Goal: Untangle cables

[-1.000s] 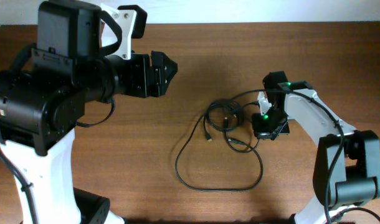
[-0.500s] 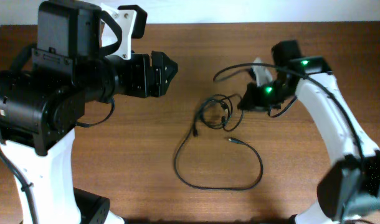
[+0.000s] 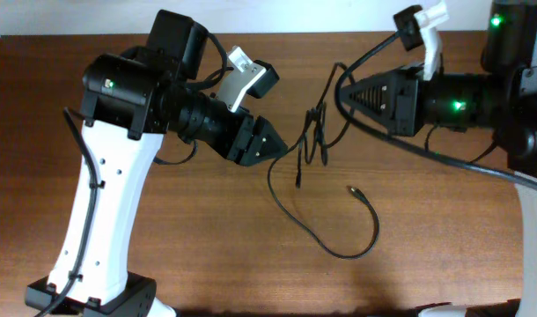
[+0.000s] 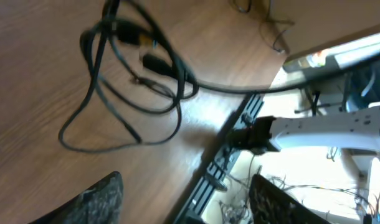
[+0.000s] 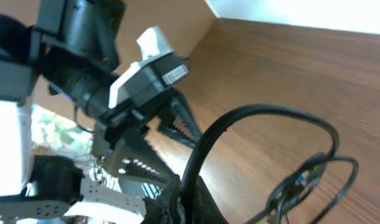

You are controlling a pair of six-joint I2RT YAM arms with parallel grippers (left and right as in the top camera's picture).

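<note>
Brown wood-grain table point(image 3: 207, 229) under both arms, pale wall along the far edge. Right fingers point(image 3: 346, 91) pinched shut on one strand of the cables point(image 3: 314, 132), holding the knot lifted clear of the table, between the two arms. Long tail trailing down into a loop on the wood, one plug end point(image 3: 352, 188) lying free there. Left fingers point(image 3: 277, 143) spread wide in the wrist view, gripping nothing, tips just beside the hanging knot.

Probably the pull-apart step. To do it well: aim the left fingers at a single strand on the near edge of the knot, never the whole bundle. Close on that one cord only, deep between the fingers and not at the very tips. Then draw away from the right arm slowly, watching for sliding loops, not cinching ones. Hold the right grip steady and high, leaving the tail slack. Likely faults: two strands caught at once, tightening the tangle; thin cord slipping from a shallow pinch.
</note>
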